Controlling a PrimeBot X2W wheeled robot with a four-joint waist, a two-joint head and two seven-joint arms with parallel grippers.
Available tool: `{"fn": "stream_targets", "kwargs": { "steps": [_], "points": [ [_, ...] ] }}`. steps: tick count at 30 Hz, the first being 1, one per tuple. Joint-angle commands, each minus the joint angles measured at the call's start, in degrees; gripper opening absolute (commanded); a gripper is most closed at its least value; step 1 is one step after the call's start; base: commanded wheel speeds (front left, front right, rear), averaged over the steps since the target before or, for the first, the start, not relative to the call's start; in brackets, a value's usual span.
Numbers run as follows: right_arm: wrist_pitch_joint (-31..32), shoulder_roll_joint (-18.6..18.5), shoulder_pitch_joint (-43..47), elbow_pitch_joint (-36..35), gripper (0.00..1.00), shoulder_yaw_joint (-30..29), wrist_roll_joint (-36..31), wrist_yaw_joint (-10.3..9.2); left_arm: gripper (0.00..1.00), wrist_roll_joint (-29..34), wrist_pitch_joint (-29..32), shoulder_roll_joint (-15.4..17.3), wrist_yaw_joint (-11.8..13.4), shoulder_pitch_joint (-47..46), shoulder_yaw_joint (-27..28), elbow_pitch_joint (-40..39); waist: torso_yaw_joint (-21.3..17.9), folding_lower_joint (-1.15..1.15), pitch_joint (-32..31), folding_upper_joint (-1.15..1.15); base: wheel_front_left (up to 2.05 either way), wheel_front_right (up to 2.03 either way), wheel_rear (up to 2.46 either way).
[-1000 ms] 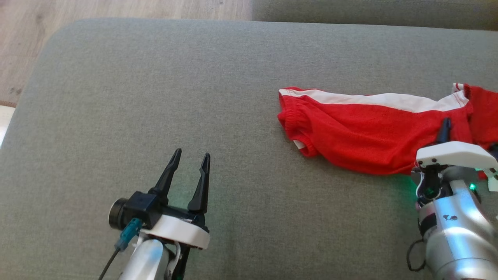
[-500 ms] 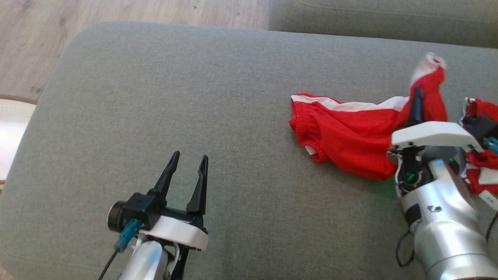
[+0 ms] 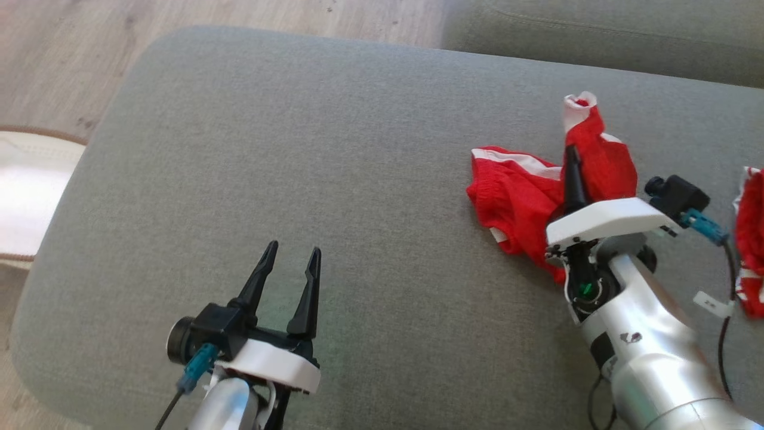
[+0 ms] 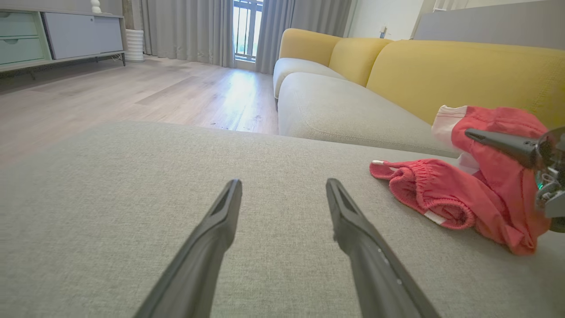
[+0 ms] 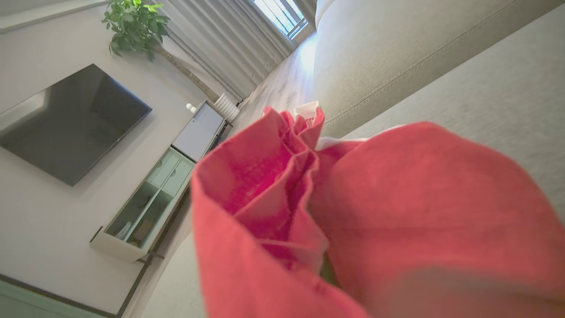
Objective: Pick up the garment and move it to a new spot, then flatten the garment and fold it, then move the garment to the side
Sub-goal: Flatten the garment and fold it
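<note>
Head view: garment (image 3: 516, 197), red with a white side stripe, sits on the right half of the grey cushion (image 3: 298, 137). Right gripper (image 3: 572, 156) is clamped on a fold of it, both fingers pressed together with red cloth bunched round them. The pinched part stands up in a peak topped by a white hem, above the fingertips. The rest, with the gathered waistband, sags to the gripper's left and rests on the cushion; a small white label shows at its lower edge. Right wrist view: red folds crowd the lens and hide the fingers. 1 more patch of red cloth (image 3: 751, 239) lies at the right edge of the head view, apart from the held part; cannot tell whether it joins the garment. Left gripper (image 3: 294, 248) hovers over bare cushion at lower left, well apart from the garment, its 2 fingers spread wide. Left wrist view agrees: grey fabric shows through the gap between the fingers, with the garment off to the right. Wood floor (image 3: 59, 54) lies beyond the cushion's far left corner. A yellow backrest (image 4: 441, 66) stands behind the garment in the left wrist view.
</note>
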Motion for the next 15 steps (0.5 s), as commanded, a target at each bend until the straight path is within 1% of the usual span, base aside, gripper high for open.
{"fn": "stream_targets", "kwargs": {
  "steps": [1,7,8,9,15],
  "points": [
    [-0.6,0.7,-2.0,-1.4,0.00,2.7,0.9,0.39,1.00,-0.2,-0.5,0.3,-0.1,-1.4,1.8,-1.4,0.7,0.00,0.2,0.00,0.00,0.00,0.00],
    [-0.6,0.7,-2.1,-0.7,0.00,8.4,3.4,0.39,1.00,-0.3,-0.5,0.2,-0.1,-1.4,1.5,-0.9,2.2,0.00,0.5,0.00,0.00,0.00,0.00],
    [-0.6,0.7,-2.1,-0.4,0.02,9.5,3.3,0.39,1.00,-0.3,-0.5,0.2,-0.1,-1.4,1.5,-0.9,2.3,0.00,0.5,0.00,0.00,0.00,0.00],
    [-0.6,0.7,-1.9,0.0,1.00,10.8,3.5,0.39,1.00,-0.3,-0.5,0.2,-0.1,-1.4,1.4,-0.8,2.5,0.00,0.5,0.00,0.00,0.00,0.00],
    [-0.5,0.7,-1.2,-0.8,1.00,19.2,5.5,0.39,1.00,-0.5,-0.5,0.2,-0.1,-1.2,1.3,-0.7,3.0,0.00,0.2,0.00,0.00,0.00,0.00]
  ]
}}
